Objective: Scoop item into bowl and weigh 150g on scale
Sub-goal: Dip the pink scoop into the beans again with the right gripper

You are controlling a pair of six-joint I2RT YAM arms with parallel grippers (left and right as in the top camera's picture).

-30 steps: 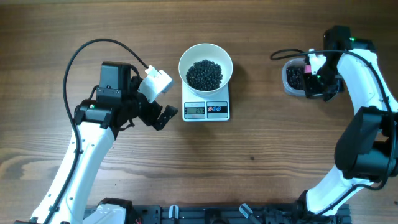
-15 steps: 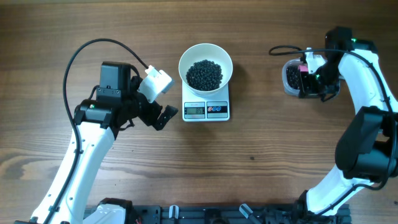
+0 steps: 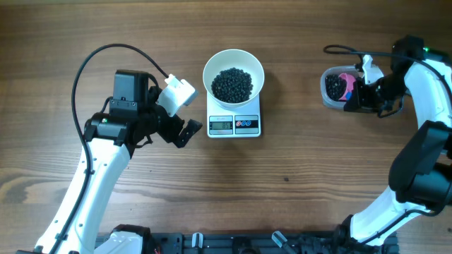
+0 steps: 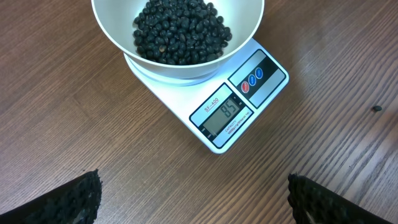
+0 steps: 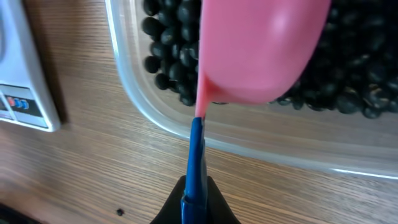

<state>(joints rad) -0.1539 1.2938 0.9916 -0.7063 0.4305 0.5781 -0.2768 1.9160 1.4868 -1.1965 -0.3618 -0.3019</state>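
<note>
Loading the pink scoop (image 5: 261, 43) is in hand: right gripper (image 5: 196, 208), clamped on its handle over the container's (image 5: 149, 112) beans (image 5: 168, 37), must dig, then carry left to the bowl (image 3: 212, 67); left gripper (image 4: 199, 200) gapes empty.

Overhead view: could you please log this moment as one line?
left tool: open, beside scale | right tool: shut on pink scoop over clear bean container | white bowl: on scale, holding black beans
</note>
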